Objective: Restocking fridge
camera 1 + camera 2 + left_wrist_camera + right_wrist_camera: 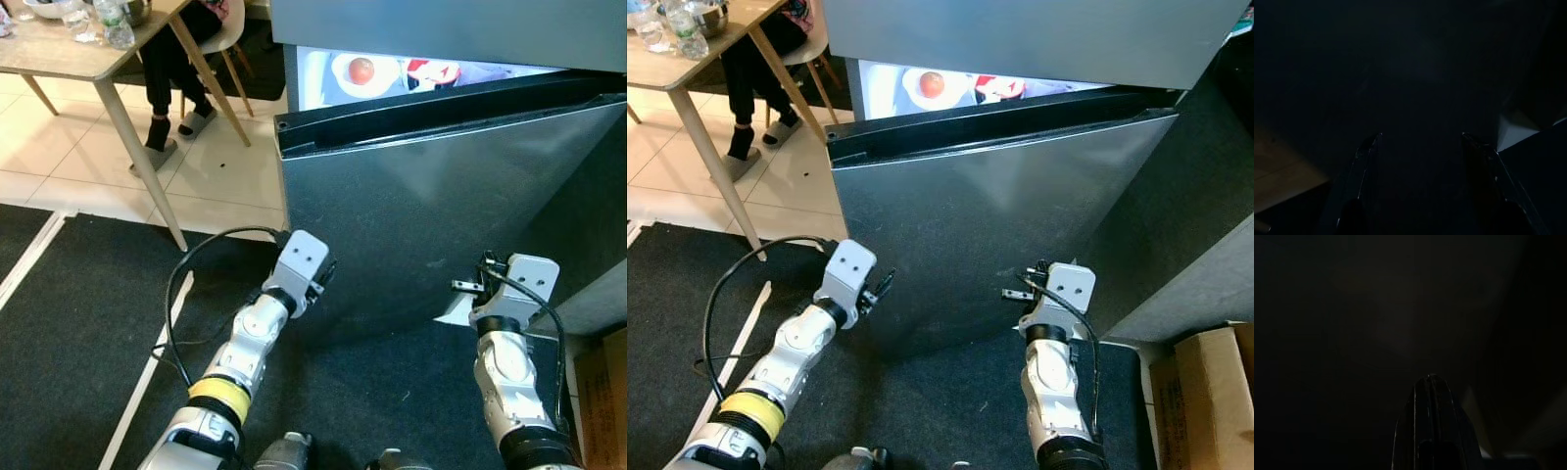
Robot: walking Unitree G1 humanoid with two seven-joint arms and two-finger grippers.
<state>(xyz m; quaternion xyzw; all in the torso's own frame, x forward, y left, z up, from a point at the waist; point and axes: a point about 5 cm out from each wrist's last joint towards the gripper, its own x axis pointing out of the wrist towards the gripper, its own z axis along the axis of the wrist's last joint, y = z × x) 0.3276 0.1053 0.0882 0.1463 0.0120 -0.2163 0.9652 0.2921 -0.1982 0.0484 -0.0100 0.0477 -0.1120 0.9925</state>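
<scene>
Home kitchen-dining area. Tall grey steel fridge (431, 206) at 12 o'clock, door ajar, lit shelves with food. Light wooden dining table (69, 54) at 10 o'clock, bottles on top; seated person's slippered feet (176, 132) beside it; cream tiled floor (59, 166), dark carpet (78, 323).

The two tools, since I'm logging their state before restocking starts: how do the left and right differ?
The left tool has its fingers spread apart, while the right tool has its fingers closed together. The left one sits near the fridge door at its outer edge; the right one sits further along its face. Both are empty, low and pointed at the door.
</scene>
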